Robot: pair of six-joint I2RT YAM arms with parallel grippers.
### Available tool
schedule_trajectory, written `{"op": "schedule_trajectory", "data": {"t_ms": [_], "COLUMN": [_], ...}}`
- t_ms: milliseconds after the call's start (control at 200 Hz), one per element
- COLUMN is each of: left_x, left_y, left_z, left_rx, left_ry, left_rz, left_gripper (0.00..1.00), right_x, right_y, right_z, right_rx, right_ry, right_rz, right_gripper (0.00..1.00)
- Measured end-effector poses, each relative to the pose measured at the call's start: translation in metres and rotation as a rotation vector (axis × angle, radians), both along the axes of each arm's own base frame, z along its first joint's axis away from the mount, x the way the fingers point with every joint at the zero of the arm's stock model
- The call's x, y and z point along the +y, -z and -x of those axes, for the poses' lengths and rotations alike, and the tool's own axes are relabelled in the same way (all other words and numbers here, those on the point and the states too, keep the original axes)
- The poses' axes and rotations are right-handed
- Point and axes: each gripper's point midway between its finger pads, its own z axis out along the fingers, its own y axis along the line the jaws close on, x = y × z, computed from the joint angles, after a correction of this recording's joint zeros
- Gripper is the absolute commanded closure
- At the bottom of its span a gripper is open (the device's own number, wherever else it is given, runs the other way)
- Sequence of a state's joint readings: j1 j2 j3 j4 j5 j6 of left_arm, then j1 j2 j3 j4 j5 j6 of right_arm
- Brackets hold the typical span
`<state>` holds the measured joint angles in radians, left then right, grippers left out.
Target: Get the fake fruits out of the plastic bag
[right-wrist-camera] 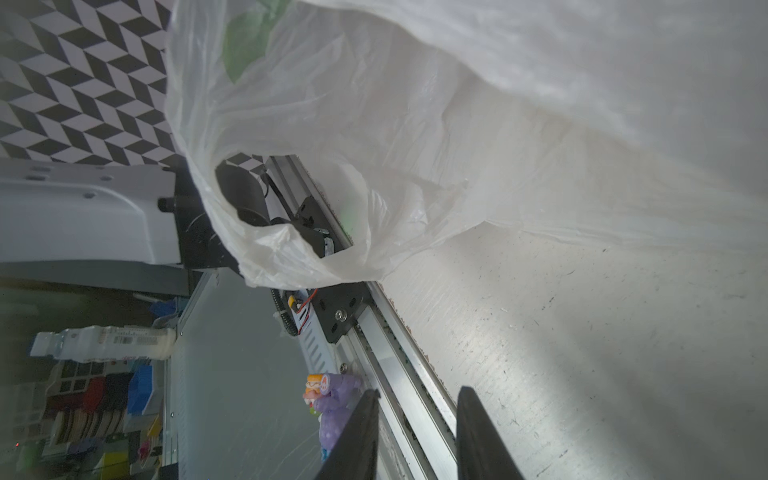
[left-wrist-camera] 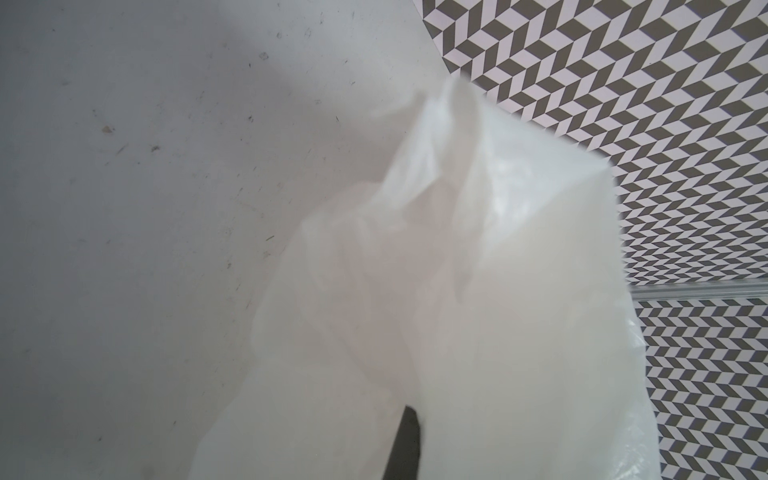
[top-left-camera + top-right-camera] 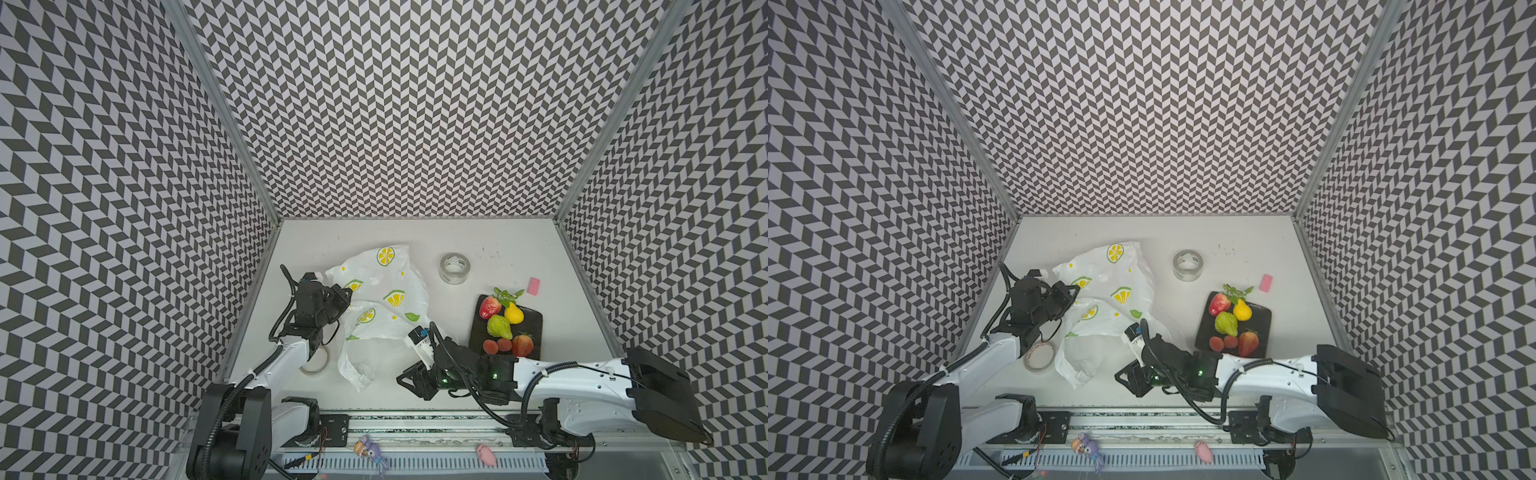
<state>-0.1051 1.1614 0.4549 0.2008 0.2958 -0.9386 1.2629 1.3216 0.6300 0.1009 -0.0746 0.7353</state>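
The plastic bag (image 3: 386,299) (image 3: 1108,286), white with lemon-slice prints, lies crumpled on the left half of the table. My left gripper (image 3: 347,297) (image 3: 1075,291) is shut on its left edge; in the left wrist view the bag (image 2: 498,291) hides all but one dark finger (image 2: 405,440). The fake fruits lie on a black tray (image 3: 534,320) at the right: a strawberry (image 3: 490,306), a yellow pear (image 3: 514,313), a green ribbed fruit (image 3: 500,327), two small red pieces (image 3: 498,345) and another strawberry (image 3: 523,345). My right gripper (image 3: 409,384) (image 1: 417,392) stands open and empty near the front edge, just right of the bag's loop handle (image 1: 291,249).
A clear tape roll (image 3: 455,268) stands to the right of the bag and another tape roll (image 3: 316,365) lies under my left arm. A pink eraser (image 3: 533,286) sits behind the tray. A purple toy figure (image 3: 370,451) (image 1: 332,399) and a pink one (image 3: 487,454) rest on the front rail.
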Motion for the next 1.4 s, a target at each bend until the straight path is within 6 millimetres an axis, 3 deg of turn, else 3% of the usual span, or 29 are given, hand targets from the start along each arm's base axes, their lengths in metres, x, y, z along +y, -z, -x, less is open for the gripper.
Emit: {"op": "schedule_trajectory", "data": {"t_ms": [90,150,280,365,390,566,781,866,976,1031,1247,1327,1402], "left_x": [0.0,0.0,0.004,0.009,0.01,0.024,0.029,0.014,-0.034,-0.048,-0.063,-0.074,-0.073], "left_y": [-0.003,-0.004,-0.013,-0.034,-0.04,-0.08,-0.101,-0.102,-0.103,-0.1,-0.084,-0.08,-0.078], "left_z": [0.001,0.003,0.011,0.013,0.014,0.015,0.007,0.013,0.027,0.034,0.052,0.058,0.055], "left_rx": [-0.01,-0.012,-0.027,-0.072,-0.088,-0.162,-0.154,-0.149,-0.161,-0.158,-0.112,-0.102,-0.094], "left_ry": [0.008,0.014,0.016,0.019,0.018,0.001,0.037,0.106,0.263,0.317,0.4,0.444,0.439], "left_rz": [-0.007,-0.017,-0.067,-0.121,-0.138,-0.271,-0.412,-0.477,-0.562,-0.588,-0.647,-0.681,-0.72], "left_gripper": [0.5,0.32,0.17,0.12,0.01,0.0,0.0,0.0,0.0,0.0,0.0,0.0,0.0], "right_x": [0.002,0.001,-0.003,-0.006,-0.007,-0.013,-0.053,-0.071,-0.087,-0.092,-0.076,-0.069,-0.069], "right_y": [0.007,0.013,0.017,0.018,0.017,0.022,0.046,0.045,0.034,0.026,-0.035,-0.043,-0.04], "right_z": [-0.013,-0.022,-0.038,-0.045,-0.046,-0.046,-0.052,-0.07,-0.101,-0.117,-0.188,-0.208,-0.213], "right_rx": [-0.043,-0.093,-0.234,-0.301,-0.313,-0.303,-0.159,-0.11,-0.09,-0.091,-0.15,-0.149,-0.137], "right_ry": [0.046,0.059,0.07,0.064,0.061,0.071,0.209,0.307,0.415,0.455,0.519,0.512,0.502], "right_rz": [0.015,0.044,0.105,0.134,0.139,0.13,0.134,0.102,0.046,0.023,-0.091,-0.105,-0.107], "right_gripper": [0.69,0.68,0.66,0.66,0.66,0.66,0.65,0.65,0.65,0.65,0.62,0.59,0.54]}}
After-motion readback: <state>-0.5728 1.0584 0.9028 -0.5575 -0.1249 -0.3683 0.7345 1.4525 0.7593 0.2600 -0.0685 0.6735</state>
